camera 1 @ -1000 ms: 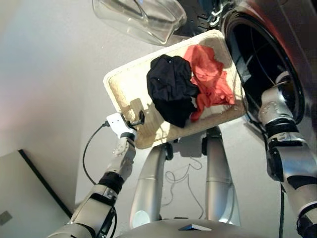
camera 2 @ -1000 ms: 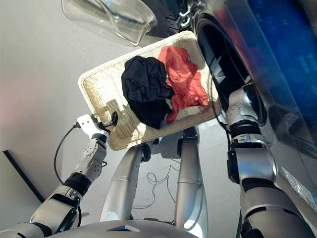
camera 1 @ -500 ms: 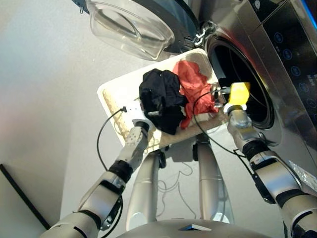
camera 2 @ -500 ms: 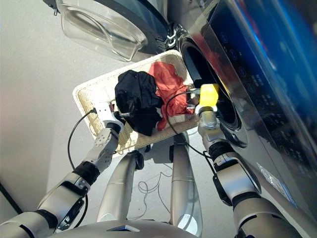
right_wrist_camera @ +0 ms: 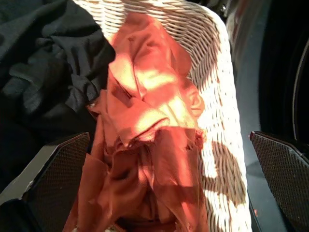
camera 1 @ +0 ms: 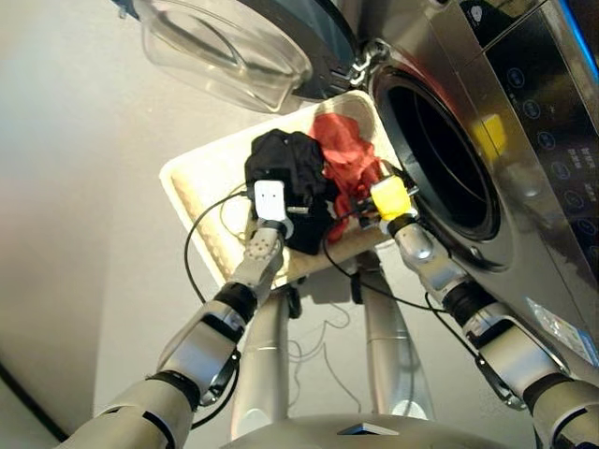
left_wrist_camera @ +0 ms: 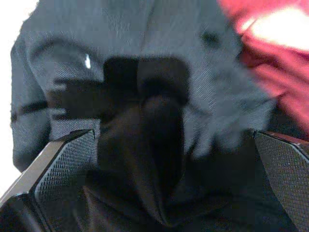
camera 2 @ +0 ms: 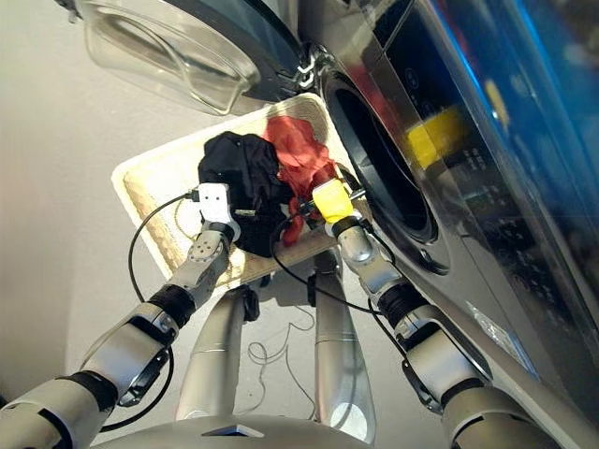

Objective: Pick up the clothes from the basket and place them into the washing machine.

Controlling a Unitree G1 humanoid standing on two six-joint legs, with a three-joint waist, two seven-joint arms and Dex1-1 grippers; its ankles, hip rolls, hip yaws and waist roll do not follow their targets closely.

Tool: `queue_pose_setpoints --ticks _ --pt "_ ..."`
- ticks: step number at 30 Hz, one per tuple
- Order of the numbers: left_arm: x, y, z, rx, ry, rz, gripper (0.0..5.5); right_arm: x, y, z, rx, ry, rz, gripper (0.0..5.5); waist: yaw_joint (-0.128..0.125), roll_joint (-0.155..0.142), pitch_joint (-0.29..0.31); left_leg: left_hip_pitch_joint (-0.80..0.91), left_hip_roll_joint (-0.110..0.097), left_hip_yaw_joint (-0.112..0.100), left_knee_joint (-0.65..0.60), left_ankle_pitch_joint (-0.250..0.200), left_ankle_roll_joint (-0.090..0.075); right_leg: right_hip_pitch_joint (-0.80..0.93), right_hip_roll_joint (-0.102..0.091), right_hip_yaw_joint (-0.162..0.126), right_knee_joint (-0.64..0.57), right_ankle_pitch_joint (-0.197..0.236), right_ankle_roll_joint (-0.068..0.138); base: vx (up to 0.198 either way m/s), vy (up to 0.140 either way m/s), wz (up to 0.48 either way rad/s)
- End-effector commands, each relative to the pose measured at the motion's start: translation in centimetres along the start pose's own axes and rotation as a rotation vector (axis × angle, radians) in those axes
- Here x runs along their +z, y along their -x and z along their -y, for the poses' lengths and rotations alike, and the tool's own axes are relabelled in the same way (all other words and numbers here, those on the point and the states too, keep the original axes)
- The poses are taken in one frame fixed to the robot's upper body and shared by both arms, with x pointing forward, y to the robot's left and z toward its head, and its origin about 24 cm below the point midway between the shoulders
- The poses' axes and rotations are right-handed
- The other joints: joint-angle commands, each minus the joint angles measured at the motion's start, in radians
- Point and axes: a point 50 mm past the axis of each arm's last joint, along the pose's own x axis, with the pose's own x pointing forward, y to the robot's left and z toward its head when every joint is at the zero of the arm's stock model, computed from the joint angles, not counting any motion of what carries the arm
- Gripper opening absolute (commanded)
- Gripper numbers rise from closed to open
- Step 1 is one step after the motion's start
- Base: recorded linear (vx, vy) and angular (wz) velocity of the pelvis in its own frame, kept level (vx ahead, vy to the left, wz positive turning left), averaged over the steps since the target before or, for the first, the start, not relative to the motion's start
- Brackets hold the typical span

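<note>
Two garments show in the basket (camera 1: 192,182) from your head views: the black one (camera 1: 285,168) and the red one (camera 1: 342,154) lie side by side at the end nearest the washer (camera 1: 487,122), whose door (camera 1: 234,47) hangs open above the basket. No navy piece can be seen, and the drum (camera 1: 440,159) is too dark to say what is inside, so judge at least these two as left to load. Your left gripper (camera 1: 274,224) is at the black garment's near edge, and your right gripper (camera 1: 372,208) is at the near end of the red one, just in front of the drum mouth. From your left wrist, black cloth fills nearly the whole view, with red at one corner; the fingers (left_wrist_camera: 58,169) are spread wide to either side with cloth bunched between them, not yet pinched. From your right wrist, the red garment lies crumpled on the wicker beside the black; those fingers (right_wrist_camera: 53,174) are likewise wide apart, straddling the red cloth and holding nothing.
</note>
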Motion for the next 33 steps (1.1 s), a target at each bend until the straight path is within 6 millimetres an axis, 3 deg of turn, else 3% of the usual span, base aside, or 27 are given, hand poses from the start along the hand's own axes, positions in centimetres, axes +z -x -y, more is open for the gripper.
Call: queue_pose_setpoints --ticks 1,6,9,10,12,22,28,33 --pt "2.2 -1.3 -1.4 0.067 -0.051 0.046 5.50 4.3 -0.6 -1.1 0.039 -0.052 0.223 5.50 -0.009 -0.007 0.041 -0.066 0.024 -0.053 0.056 -0.010 -0.003 -0.001 0.025 -0.062 0.092 -0.107 0.043 0.000 0.000 0.000" --pt "3.8 -1.9 -3.8 0.143 -0.023 0.068 5.50 5.2 0.2 -1.8 0.081 -0.096 0.279 5.50 -0.034 -0.020 0.041 -0.145 0.036 -0.051 0.146 -0.043 -0.004 -0.078 0.040 -0.068 0.167 -0.122 0.043 0.000 0.000 0.000" --pt "4.6 -2.1 -4.3 0.152 -0.003 0.087 5.50 5.2 0.6 -2.1 0.107 -0.104 0.283 5.50 -0.043 -0.024 0.039 -0.179 0.040 -0.048 0.196 -0.064 -0.003 -0.108 0.044 -0.073 0.200 -0.132 0.042 -0.003 0.014 -0.167" --pt "4.9 -2.2 -4.3 0.152 0.004 0.097 4.55 5.1 0.7 -2.0 0.106 -0.107 0.276 5.50 -0.046 -0.024 0.038 -0.186 0.038 -0.047 0.206 -0.068 -0.003 -0.115 0.044 -0.074 0.208 -0.134 0.041 0.002 0.015 -0.214" --pt "5.3 -2.2 -4.2 0.149 0.023 0.116 0.00 4.7 0.8 -2.0 0.104 -0.109 0.260 5.50 -0.049 -0.020 0.034 -0.200 0.035 -0.049 0.233 -0.074 -0.003 -0.128 0.038 -0.079 0.232 -0.139 0.039 0.000 0.000 0.000" --pt "4.3 -1.1 -2.4 0.040 0.132 0.167 0.00 1.9 1.6 -1.3 0.086 -0.054 0.146 5.50 -0.034 -0.009 0.003 -0.073 0.021 -0.035 0.123 -0.055 0.000 -0.013 0.004 -0.083 0.160 -0.117 0.040 0.008 0.017 0.003" --pt "2.7 0.5 -1.1 -0.065 0.187 0.167 0.00 -1.5 2.8 -1.4 0.137 0.134 0.004 5.50 -0.009 -0.007 0.004 0.142 -0.019 -0.028 -0.059 0.002 -0.005 0.197 -0.026 -0.083 0.013 -0.077 0.054 0.000 0.000 0.000" --pt "1.9 2.2 0.6 -0.197 0.238 0.179 0.00 -3.9 3.9 -2.2 0.221 0.286 -0.086 5.50 0.019 0.000 0.000 0.340 -0.057 -0.038 -0.209 0.057 -0.014 0.393 -0.041 -0.093 -0.114 -0.051 0.067 0.000 0.000 0.000"
